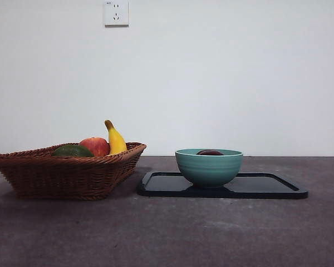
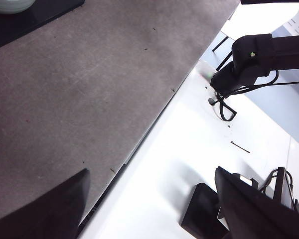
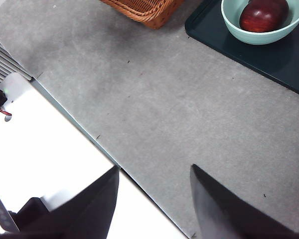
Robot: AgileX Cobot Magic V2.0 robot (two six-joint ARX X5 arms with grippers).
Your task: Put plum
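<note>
1. The surface (image 1: 167,233) is a grey, faintly mottled mat that runs back to a white wall.
2. A brown wicker basket (image 1: 67,177) sits directly on the surface at the left of the front view.
3. A flat black tray (image 1: 267,186) lies directly on the surface just beside the basket, on its right, with a narrow gap between them.
4. In the wrist views the grey surface ends at a straight edge against a white base.

The round shiny plum (image 3: 263,15) is dark red-purple. It sits in a blue-green bowl (image 1: 209,167) with thin stripes on the outside. The flat tray (image 1: 267,186) is shiny black. The woven basket (image 1: 67,174) is brown and holds a red-and-yellow apple (image 1: 96,146), a yellow banana (image 1: 116,139) and a dark green fruit (image 1: 72,151). The table (image 1: 167,233) is speckled grey.
</note>
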